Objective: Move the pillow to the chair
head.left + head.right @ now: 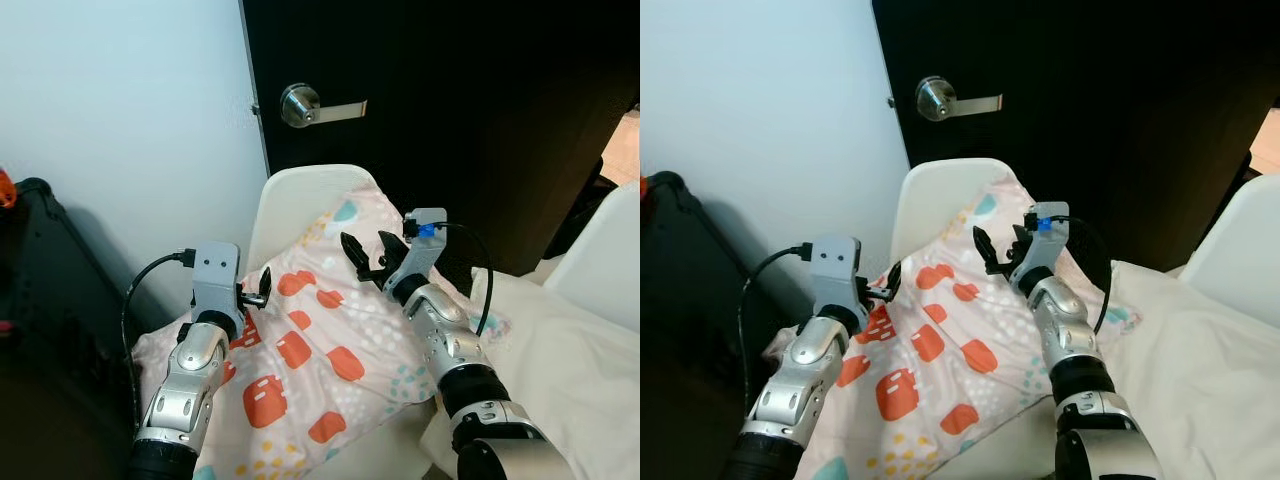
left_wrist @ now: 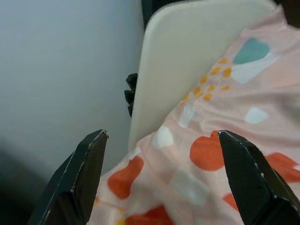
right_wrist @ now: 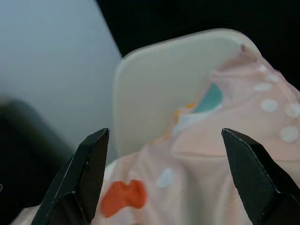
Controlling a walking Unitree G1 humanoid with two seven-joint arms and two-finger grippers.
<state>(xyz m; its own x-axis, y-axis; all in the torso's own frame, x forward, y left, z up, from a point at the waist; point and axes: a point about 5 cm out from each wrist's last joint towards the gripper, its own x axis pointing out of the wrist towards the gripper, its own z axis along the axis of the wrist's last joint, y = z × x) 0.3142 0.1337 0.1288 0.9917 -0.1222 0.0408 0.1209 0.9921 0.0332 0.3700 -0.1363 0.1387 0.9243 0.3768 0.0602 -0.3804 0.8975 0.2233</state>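
Pink patterned pillow (image 1: 320,350) is being supported by the white chair (image 1: 300,195). Left gripper (image 1: 255,292) and right gripper (image 1: 368,256) are being held wide open just above it.

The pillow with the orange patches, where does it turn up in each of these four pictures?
Left eye view: pillow lies centre, leaning on the white chair.
Right eye view: centre-low, between both arms.
Left wrist view: lower right.
Right wrist view: lower right.
Shared landmark: the chair's white backrest.
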